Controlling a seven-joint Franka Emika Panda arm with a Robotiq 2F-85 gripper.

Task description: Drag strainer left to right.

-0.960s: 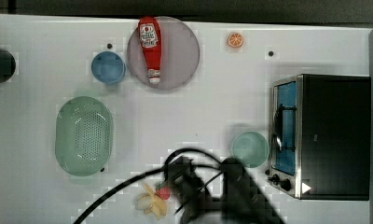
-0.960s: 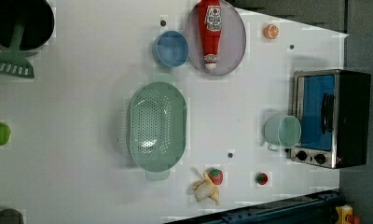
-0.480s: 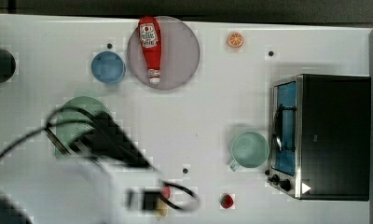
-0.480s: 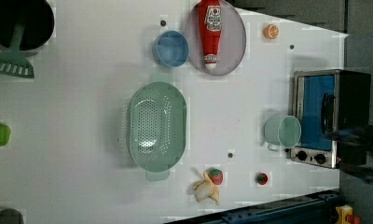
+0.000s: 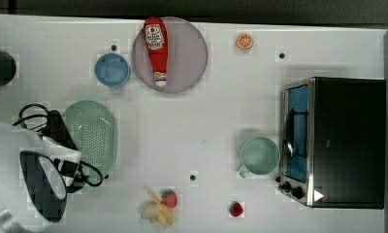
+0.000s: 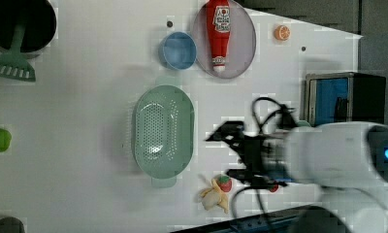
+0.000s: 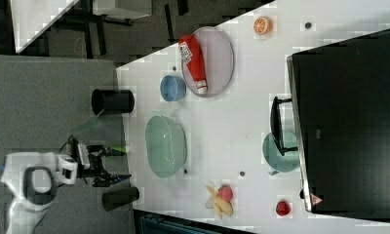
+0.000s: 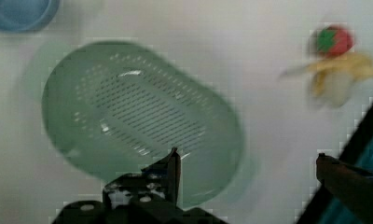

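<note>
The pale mint-green oval strainer lies on the white table at the top view's left, hole-dotted inside facing up. It also shows as the strainer in the left view and the strainer in the right view. My arm's black hand overlaps its left rim in the top view. In the left view my gripper hovers just right of the strainer. The wrist view has my gripper open above the strainer, one finger over its rim and nothing held.
A blue bowl and a ketchup bottle on a grey plate sit beyond the strainer. A mint mug stands beside the toaster oven. A banana with a strawberry lies near the front edge.
In the top view my arm has swung from the bottom middle to the left, over the strainer's left rim. In the left view it has come in from the right. The strainer has not moved.
</note>
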